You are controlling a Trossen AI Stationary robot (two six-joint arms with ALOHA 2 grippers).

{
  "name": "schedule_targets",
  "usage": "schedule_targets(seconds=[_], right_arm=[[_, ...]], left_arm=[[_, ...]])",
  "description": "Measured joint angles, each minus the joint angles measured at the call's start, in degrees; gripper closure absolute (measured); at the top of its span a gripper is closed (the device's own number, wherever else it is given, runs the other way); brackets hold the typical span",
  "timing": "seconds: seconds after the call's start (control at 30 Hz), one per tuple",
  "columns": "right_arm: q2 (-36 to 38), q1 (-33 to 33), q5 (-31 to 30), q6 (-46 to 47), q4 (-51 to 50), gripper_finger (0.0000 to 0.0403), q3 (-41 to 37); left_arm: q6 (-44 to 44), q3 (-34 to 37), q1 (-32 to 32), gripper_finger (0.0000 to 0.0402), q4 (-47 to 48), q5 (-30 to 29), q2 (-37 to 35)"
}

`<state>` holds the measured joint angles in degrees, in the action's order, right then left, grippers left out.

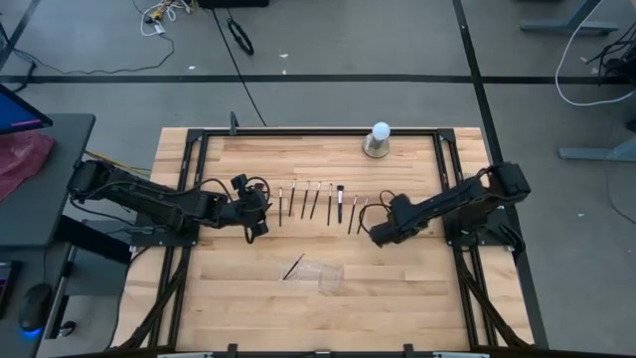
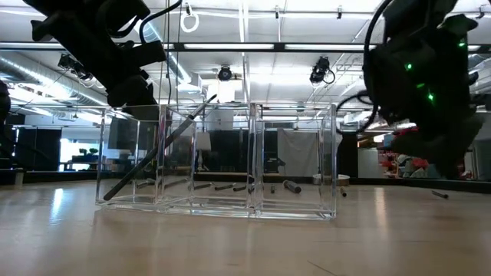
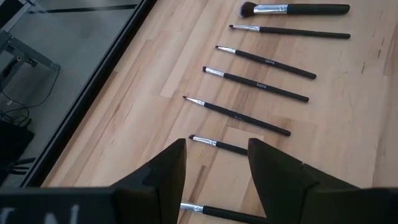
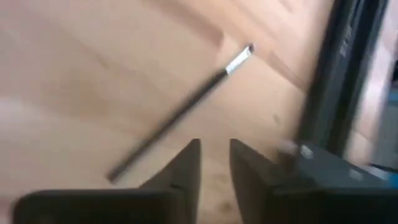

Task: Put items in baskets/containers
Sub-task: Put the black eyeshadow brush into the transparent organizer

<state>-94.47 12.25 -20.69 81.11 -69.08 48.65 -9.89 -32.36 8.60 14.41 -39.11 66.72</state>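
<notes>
Several slim dark makeup brushes (image 1: pixel 318 202) lie side by side in a row on the wooden table, also in the left wrist view (image 3: pixel 261 81). My left gripper (image 1: pixel 261 212) (image 3: pixel 214 146) is open over the row's left end, its fingers well above the brushes without touching them. My right gripper (image 1: pixel 376 236) (image 4: pixel 215 146) is open by a narrow gap near the row's right end, beside one brush (image 4: pixel 180 112). The clear tray (image 1: pixel 320 271) (image 2: pixel 219 161) stands nearer the table's near edge. One brush (image 1: pixel 293 267) (image 2: pixel 153 153) leans in its left compartment.
A white ball-shaped object on a grey base (image 1: pixel 379 139) stands at the table's far edge. A black frame (image 1: pixel 199 149) borders the table's left, far and right sides. Bare wood (image 1: pixel 407 288) lies around the tray.
</notes>
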Motion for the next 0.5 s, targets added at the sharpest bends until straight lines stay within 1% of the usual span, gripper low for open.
schedule_targets(seconds=[0.1, 0.17, 0.27, 0.37, 0.5], right_arm=[[2.9, 0.3, -5.9, 4.6, 6.6, 0.0239, -2.7], [4.0, 0.1, -8.6, 6.7, 11.1, 0.0200, -4.9], [3.7, -0.8, -10.9, 10.7, 14.2, 0.0162, -7.8], [2.7, -1.5, -12.3, 13.2, 19.0, 0.0151, -11.1], [3.0, -1.8, -15.4, 11.5, 29.6, 0.0166, -15.9]], left_arm=[[0.0, 0.0, 0.0, 0.0223, 0.0, 0.0, 0.0], [0.0, 0.0, 0.0, 0.0223, 0.0, 0.0, 0.0], [0.0, 0.0, 0.0, 0.0223, 0.0, 0.0, 0.0], [0.0, 0.0, 0.0, 0.0223, 0.0, 0.0, 0.0], [0.0, 0.0, 0.0, 0.0223, 0.0, 0.0, 0.0]])
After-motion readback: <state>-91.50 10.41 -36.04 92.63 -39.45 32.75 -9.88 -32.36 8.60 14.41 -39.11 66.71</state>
